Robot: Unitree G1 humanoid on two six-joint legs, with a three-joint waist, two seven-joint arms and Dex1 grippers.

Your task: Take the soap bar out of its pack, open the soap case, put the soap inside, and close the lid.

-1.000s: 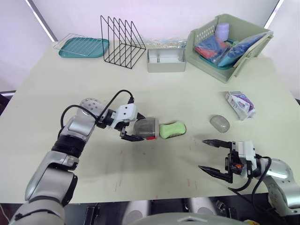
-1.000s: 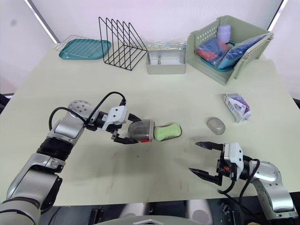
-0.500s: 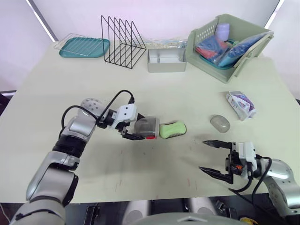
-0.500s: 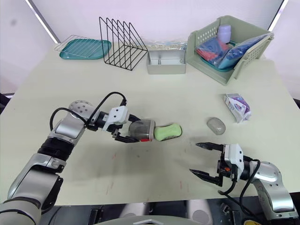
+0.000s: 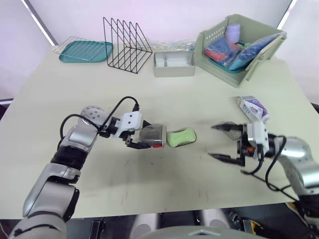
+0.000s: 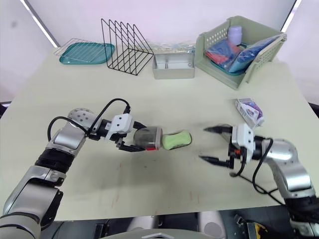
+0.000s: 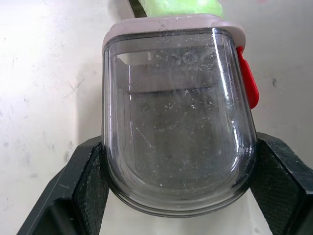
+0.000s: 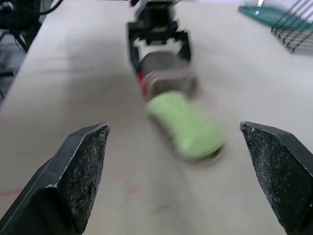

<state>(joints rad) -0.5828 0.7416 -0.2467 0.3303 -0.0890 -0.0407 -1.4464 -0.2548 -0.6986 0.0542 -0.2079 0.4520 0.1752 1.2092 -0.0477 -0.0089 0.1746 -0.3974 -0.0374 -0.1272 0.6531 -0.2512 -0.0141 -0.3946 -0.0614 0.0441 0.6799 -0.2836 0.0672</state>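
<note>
The green soap bar [image 5: 181, 137] lies bare on the table mid-front, one end touching the mouth of the clear soap case [image 5: 153, 136]. My left gripper [image 5: 144, 140] is shut on that case; its black fingers [image 7: 83, 191] press both sides of the case [image 7: 178, 122], whose red latch [image 7: 247, 83] faces sideways. My right gripper [image 5: 211, 141] stands open just right of the soap, jaws wide and pointing at it; the soap [image 8: 186, 127] lies ahead between its fingers [image 8: 83, 166]. The white and purple soap pack [image 5: 251, 107] lies at the right.
A green basket [image 5: 239, 42] with packets stands back right, a metal tin [image 5: 173, 64] beside it. A black wire rack [image 5: 124, 45] and a teal tray [image 5: 84, 51] are at the back left. The table's front edge is close below both arms.
My right gripper has risen from near the front edge and moved back away from it, still open. The left gripper and case have stayed put.
</note>
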